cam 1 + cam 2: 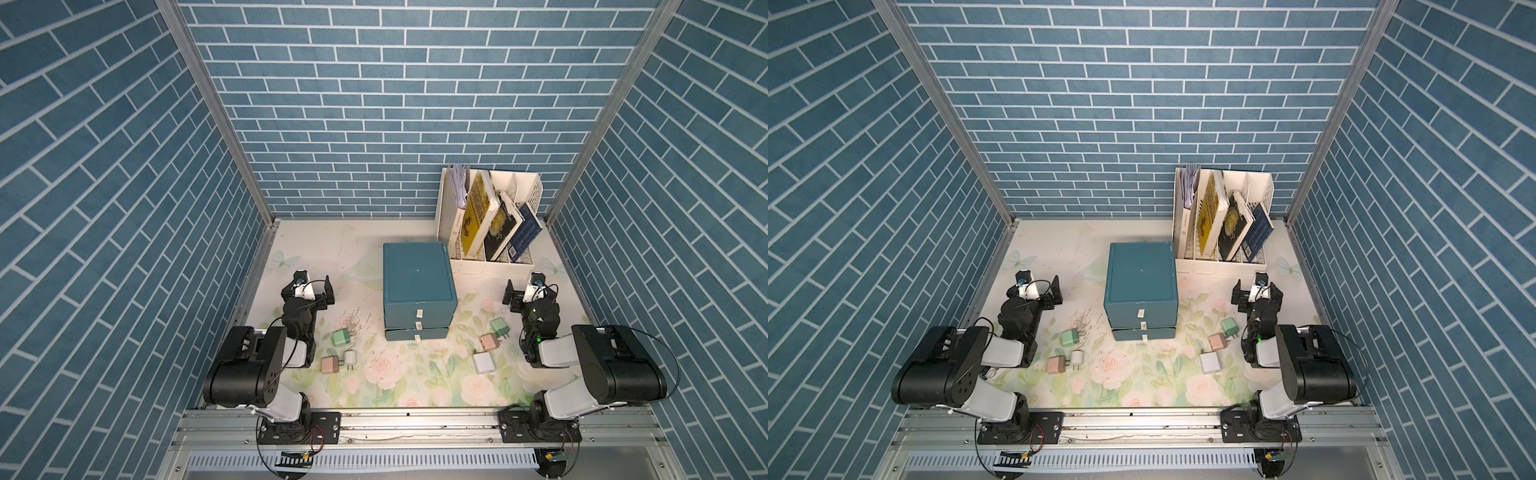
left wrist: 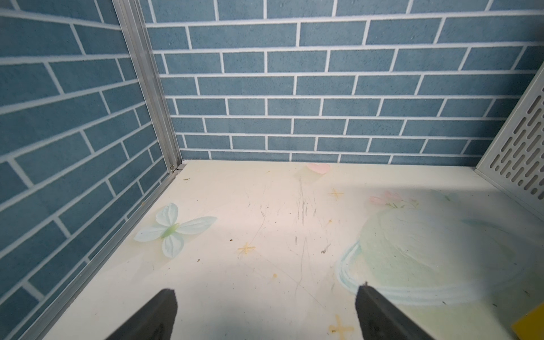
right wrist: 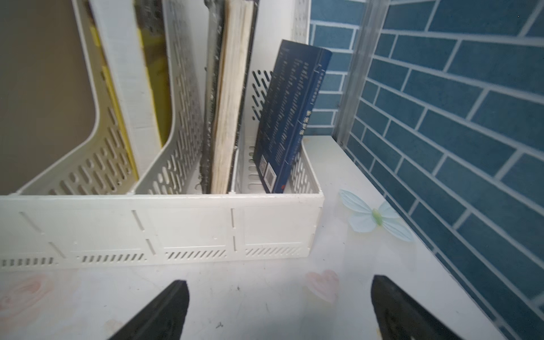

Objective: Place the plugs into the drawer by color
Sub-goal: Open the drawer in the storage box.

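A pale floral-printed table [image 1: 324, 249] forms the floor of a booth. Its three walls [image 1: 374, 104] are papered in blue brick, and aluminium posts stand at the back corners. The dark teal drawer [image 1: 417, 282] stands near the middle of the table, with its three white tab pulls facing the arms' bases. Just behind it to the right, a white slatted book rack [image 1: 478, 266] holds several leaning books. All six plugs lie on the table, none in the drawer. To the drawer's front left, a mint green plug [image 1: 340, 338], a pink plug [image 1: 329, 365] and a white plug [image 1: 350, 356] sit close together. To its front right, a second mint green plug [image 1: 498, 326], a second pink plug [image 1: 488, 341] and a second white plug [image 1: 483, 362] lie in a loose line. The left gripper [image 2: 266, 291] hovers over bare table to the drawer's left, jaws spread wide and holding nothing. The right gripper [image 3: 279, 282] hangs in front of the book rack, equally wide apart and empty.
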Controlling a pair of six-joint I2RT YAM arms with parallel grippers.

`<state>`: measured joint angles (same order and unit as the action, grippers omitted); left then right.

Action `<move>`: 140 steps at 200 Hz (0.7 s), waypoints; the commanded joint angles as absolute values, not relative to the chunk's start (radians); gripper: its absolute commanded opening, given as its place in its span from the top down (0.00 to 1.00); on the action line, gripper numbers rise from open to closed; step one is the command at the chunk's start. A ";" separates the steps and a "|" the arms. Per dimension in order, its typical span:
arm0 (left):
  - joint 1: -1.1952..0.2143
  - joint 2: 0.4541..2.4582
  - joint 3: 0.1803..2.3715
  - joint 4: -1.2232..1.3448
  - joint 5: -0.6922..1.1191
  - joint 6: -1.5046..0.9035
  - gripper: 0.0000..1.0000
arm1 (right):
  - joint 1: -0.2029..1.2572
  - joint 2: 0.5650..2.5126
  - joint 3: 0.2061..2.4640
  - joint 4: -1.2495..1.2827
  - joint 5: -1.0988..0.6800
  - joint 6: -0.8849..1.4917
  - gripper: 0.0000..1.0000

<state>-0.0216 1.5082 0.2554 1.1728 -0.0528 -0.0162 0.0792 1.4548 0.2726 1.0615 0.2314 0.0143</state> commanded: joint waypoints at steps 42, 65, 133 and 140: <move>-0.110 1.370 1.045 -0.058 -0.125 -0.543 0.40 | 0.015 1.112 0.708 -0.071 0.086 0.646 0.00; -0.479 1.267 1.078 -0.091 -0.451 -0.482 0.30 | 0.180 1.104 0.841 -0.265 0.286 0.623 0.00; -0.799 1.079 1.010 -0.173 -0.442 -0.500 0.18 | 0.452 0.853 1.026 -0.465 0.468 0.565 0.01; -0.799 1.068 1.009 -0.203 -0.428 -0.501 0.18 | 0.459 0.896 1.072 -0.532 0.423 0.592 0.06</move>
